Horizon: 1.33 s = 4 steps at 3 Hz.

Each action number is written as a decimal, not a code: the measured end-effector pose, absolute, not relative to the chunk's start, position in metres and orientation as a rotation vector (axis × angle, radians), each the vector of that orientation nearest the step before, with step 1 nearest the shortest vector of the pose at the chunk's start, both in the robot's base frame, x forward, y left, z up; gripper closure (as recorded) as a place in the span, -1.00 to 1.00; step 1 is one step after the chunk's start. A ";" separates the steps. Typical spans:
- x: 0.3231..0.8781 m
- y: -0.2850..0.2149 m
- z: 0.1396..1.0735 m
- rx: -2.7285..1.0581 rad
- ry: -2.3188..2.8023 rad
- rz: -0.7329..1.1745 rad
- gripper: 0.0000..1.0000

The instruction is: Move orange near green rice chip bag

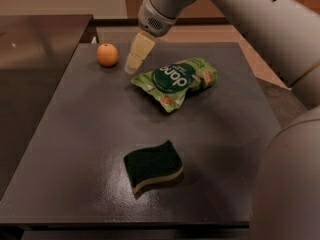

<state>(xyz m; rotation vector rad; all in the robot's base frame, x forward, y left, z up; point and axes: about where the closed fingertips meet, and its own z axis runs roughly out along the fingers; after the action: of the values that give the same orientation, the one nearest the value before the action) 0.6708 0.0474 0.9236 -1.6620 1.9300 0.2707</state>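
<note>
The orange [107, 54] sits near the far left corner of the dark table [75, 149]. The green rice chip bag [176, 81] lies flat to its right, near the back middle, label up. My gripper [133, 65] hangs from the arm at the top, between the orange and the bag, its tip a little right of the orange and just left of the bag's upper left corner. It holds nothing that I can see.
A dark green wavy sponge with a tan base [153, 165] lies in the front middle. My arm's body [290, 174] fills the right side. A lower counter [35, 39] adjoins the table at the left.
</note>
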 end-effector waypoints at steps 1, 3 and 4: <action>0.685 0.066 0.915 -1.589 1.976 0.250 -1.00; 0.708 0.085 0.894 -1.372 2.132 0.333 -1.00; 0.715 0.090 0.891 -1.254 2.143 0.358 -1.00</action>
<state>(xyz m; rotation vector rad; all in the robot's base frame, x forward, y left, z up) 0.7148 0.0897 0.8913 -1.2540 2.1429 0.3580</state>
